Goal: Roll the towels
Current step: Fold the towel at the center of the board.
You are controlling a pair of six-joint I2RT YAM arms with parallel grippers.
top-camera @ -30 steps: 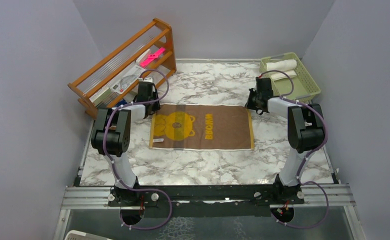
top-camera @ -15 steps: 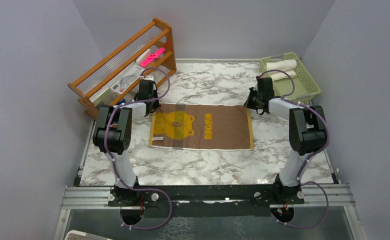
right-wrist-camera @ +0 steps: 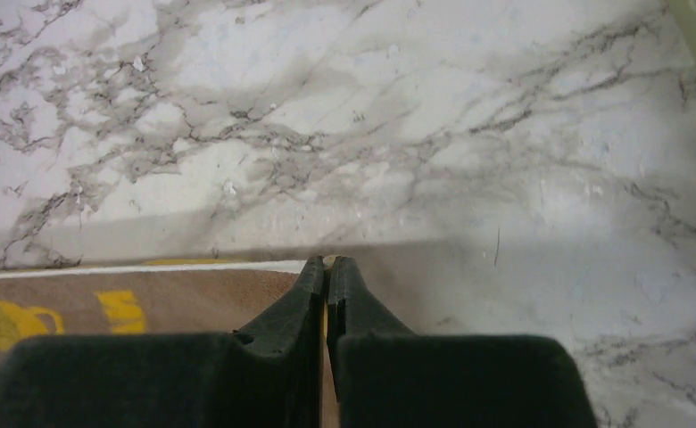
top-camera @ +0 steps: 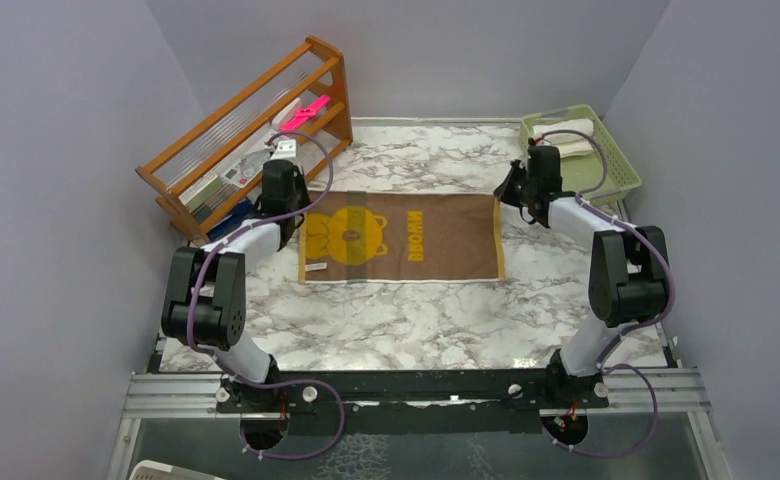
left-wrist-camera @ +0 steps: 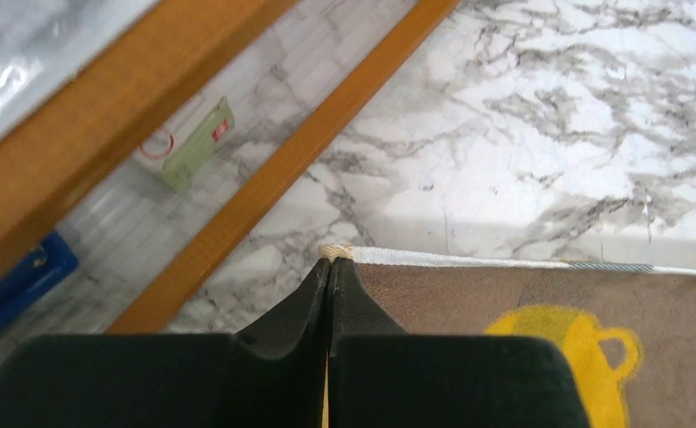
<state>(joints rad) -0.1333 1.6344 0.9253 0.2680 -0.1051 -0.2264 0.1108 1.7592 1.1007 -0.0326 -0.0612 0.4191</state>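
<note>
brown towel (top-camera: 403,238) held up by its far edge, cream towel (top-camera: 556,127) far-right

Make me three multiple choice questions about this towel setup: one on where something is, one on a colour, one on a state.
1. Where is the cream-white towel?
A. in the green basket
B. on the wooden rack
C. hanging on the wall

2. What colour is the print on the brown towel?
A. pink
B. yellow
C. blue

3. How is the left tool?
A. wide open above the table
B. shut on a corner of the brown towel
C. shut on a pen

Answers:
1 A: it lies inside the basket at the far right of the table.
2 B: the bear and the letters are yellow.
3 B: in the left wrist view the fingers meet on the towel's corner.
</note>
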